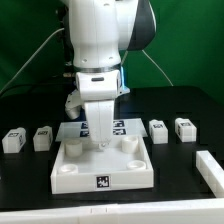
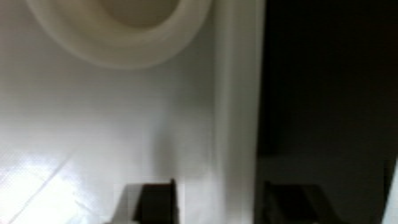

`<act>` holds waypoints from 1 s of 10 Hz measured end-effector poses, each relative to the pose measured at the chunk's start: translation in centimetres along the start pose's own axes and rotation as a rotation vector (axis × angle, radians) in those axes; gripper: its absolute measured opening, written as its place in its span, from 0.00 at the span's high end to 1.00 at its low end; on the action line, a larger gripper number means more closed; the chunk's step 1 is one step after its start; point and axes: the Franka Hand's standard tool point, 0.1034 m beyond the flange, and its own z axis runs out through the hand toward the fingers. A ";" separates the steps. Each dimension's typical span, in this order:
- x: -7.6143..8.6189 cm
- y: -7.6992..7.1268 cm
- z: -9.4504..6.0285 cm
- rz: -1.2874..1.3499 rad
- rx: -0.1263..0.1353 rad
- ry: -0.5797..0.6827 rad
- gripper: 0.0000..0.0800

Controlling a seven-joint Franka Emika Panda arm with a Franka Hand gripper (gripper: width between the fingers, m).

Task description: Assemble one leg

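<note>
Hand: the hand (image 1: 100,143) is low at the far rim of the panel, astride that rim. In the wrist view one dark fingertip (image 2: 151,205) lies on the panel side and the pale rim fills the gap. The other side blends into the dark, so I cannot tell whether it is pinching or only straddling. It holds no leg.
Worktop: the black worktop (image 1: 30,195) carries everything.
Panel: the panel (image 1: 75,175) is large, white and square, and lies flat at centre with a round socket (image 2: 134,30) close to the hand.
Marker board: the marker board (image 1: 123,126) lies just behind the panel, partly hidden by the arm.
Legs: outer left leg (image 1: 12,140), inner left leg (image 1: 42,137), inner right leg (image 1: 158,130) and outer right leg (image 1: 185,127) all lie on the worktop beside the panel, apart from the hand.
Leg handling: each is probably light, rigid plastic with smooth and rather slippery faces, and not fragile.
Hold: best taken across two flat opposite sides, squarely, so it cannot twist.
</note>
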 end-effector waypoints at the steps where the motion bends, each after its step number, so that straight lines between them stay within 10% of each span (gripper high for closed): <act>1: 0.0 0.0 0.0 0.000 0.000 0.000 0.91; 10: 0.0 0.2 -0.1 0.002 -0.006 0.000 0.93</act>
